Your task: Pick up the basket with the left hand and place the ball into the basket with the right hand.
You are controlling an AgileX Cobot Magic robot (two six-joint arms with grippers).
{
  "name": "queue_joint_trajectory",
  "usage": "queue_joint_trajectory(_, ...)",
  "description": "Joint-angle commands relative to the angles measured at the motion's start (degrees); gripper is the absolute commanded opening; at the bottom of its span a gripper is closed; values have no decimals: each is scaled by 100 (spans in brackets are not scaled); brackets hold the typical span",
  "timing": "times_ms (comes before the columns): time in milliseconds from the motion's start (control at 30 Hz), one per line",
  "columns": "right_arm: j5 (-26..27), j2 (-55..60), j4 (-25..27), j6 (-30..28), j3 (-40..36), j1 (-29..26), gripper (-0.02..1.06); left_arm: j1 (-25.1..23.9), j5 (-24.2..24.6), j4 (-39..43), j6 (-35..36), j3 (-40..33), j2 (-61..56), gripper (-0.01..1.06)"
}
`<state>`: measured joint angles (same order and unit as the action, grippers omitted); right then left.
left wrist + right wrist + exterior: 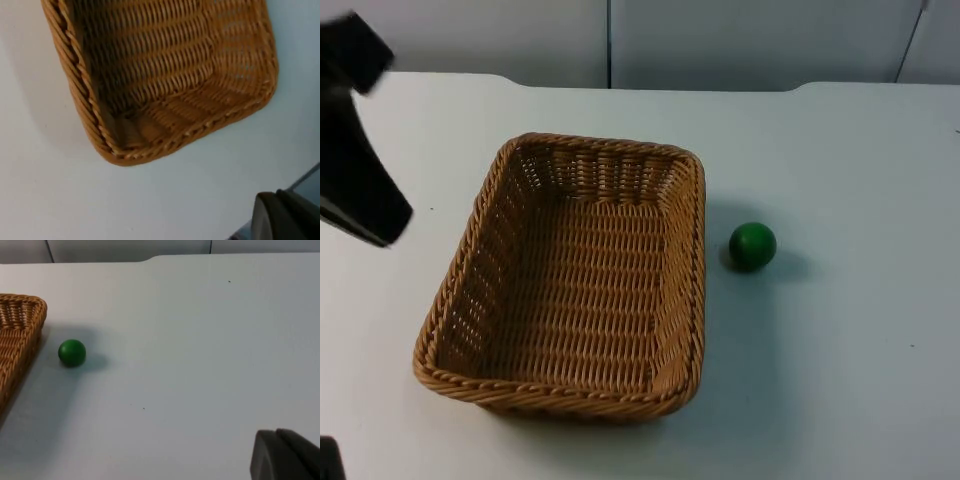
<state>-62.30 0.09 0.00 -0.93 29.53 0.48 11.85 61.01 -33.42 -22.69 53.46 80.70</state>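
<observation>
A: White table top (pixel 860 400) runs back to the grey partition wall (pixel 470 40). Where's the task stuff?

B: Wicker basket (pixel 575 275) sits flat on the table, centre-left in the top view, nothing in it. Green ball (pixel 752 246) is on the table just beside the basket's right rim, at 3 o'clock from it, not touching

A: Left arm?

B: Left arm (pixel 355 150) hangs at 9 o'clock of the basket, apart from it. From the left wrist view a basket corner (pixel 165 90) lies under it, with one black fingertip (pixel 285 217) of the left gripper showing. That claw is clenched

A: Right side?

B: Right wrist view looks across the table at the ball (pixel 72 352) next to the basket corner (pixel 20 325), well apart from the right gripper fingertip (pixel 282 455). Claw state there: clenched too. Ball untouched
</observation>
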Motion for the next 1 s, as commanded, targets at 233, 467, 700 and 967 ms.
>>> queue_joint_trajectory(233, 53, -9, 0, -3, -28, -48, 0, 1233, -2048, 2331, 904, 127, 1276, 0)
queue_joint_trajectory(467, 53, -9, 0, -3, -28, -48, 0, 1244, -2107, 3305, 1414, 834, 1791, 0)
queue_joint_trajectory(700, 53, -9, 0, 10, -28, -48, 0, 1244, -2561, 3224, 1489, 1244, 1837, 37)
queue_joint_trajectory(967, 53, -9, 0, -1, -28, -48, 0, 1232, -2912, 3381, 2477, 1244, 2006, 64)
